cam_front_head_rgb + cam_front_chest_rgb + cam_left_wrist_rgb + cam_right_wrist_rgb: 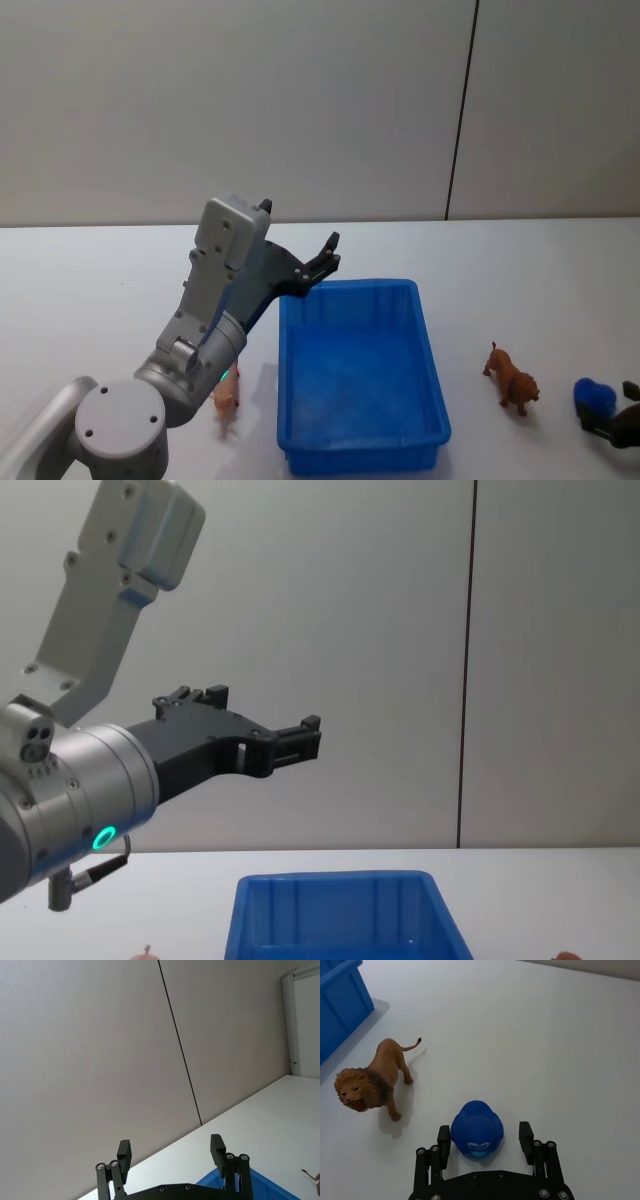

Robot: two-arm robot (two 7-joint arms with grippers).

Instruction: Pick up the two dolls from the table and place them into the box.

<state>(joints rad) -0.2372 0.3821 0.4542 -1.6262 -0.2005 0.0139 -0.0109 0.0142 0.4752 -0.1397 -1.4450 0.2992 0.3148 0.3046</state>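
On the table (100, 280), a small doll (226, 395) stands just left of the box (283, 370). A lion (512, 378) stands right of the box, with a round toy (596, 397) farther right, inside the right gripper (484, 1132). The left gripper (325, 258) hangs over the box's far left corner.

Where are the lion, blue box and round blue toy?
Lion (385, 1062): right wrist view, its back.
Blue box (360, 458): head view, front wall.
Round blue toy (477, 1129): right wrist view, its top.
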